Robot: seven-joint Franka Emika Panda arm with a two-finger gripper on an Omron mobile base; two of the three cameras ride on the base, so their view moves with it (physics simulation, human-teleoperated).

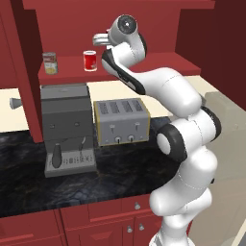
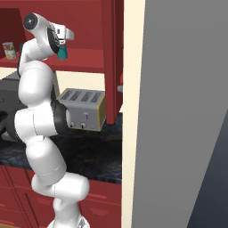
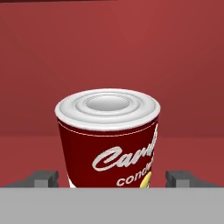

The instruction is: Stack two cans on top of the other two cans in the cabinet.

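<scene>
A dark red can (image 3: 109,140) (upright) stands between the spread end effector (image 3: 111,178) fingertips, blocking forward.

- The setting is a domestic kitchen, rendered in simulation.
- A dark, marbled stone worktop (image 1: 110,178) runs along a cream wall.
- Below the worktop's front edge sit red drawers (image 1: 120,209) and doors with small round metal knobs.
- A dark red wooden wall cabinet (image 1: 158,67) hangs above the worktop; its open shelf carries food cans (image 1: 90,61), as a pantry shelf does.
- A four-slot toaster (image 1: 121,121), silver with tan sides, stands near the back edge of the worktop.
- Just beside it, toward the left end, stands a grey coffee machine (image 1: 67,129).
- A tall grey panel (image 2: 187,111) rises at the worktop's right end.
</scene>
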